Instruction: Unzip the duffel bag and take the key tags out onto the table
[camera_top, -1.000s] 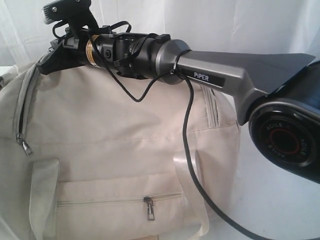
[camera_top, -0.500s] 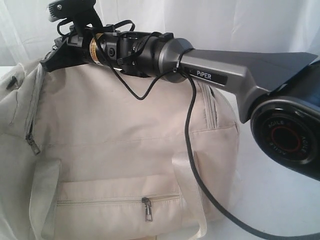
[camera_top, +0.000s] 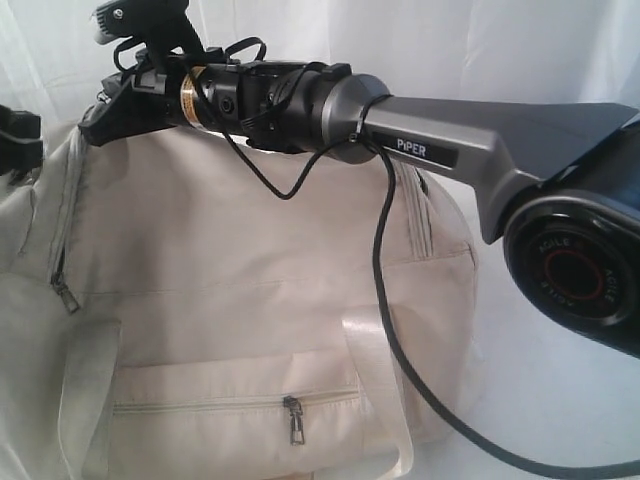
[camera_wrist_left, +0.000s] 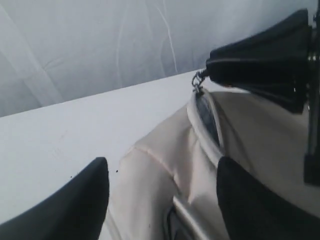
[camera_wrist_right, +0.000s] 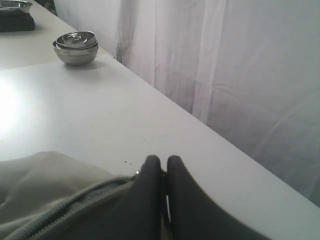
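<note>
The cream duffel bag (camera_top: 250, 260) fills most of the exterior view on the white table (camera_top: 545, 395). My right gripper (camera_top: 92, 124) reaches across the bag's top to its upper left end. It is shut on the metal pull (camera_wrist_left: 198, 81) of the top zipper; in the right wrist view its fingertips (camera_wrist_right: 152, 167) are pressed together at the zipper's end. My left gripper (camera_wrist_left: 162, 167) is open, its fingers either side of the bag's end corner without touching it. It shows at the left edge (camera_top: 15, 140) of the exterior view. The key tags are hidden.
A side zipper pull (camera_top: 66, 295) hangs at the bag's left end, and a front pocket zipper pull (camera_top: 296, 420) sits low in the middle. Stacked steel bowls (camera_wrist_right: 76, 47) stand far off on the table by a white curtain (camera_wrist_right: 225, 75). A black cable (camera_top: 385, 330) hangs from the right arm.
The right gripper has stayed at about the same height, as has the bag's left end. The left gripper has come into the exterior view at the left edge.
</note>
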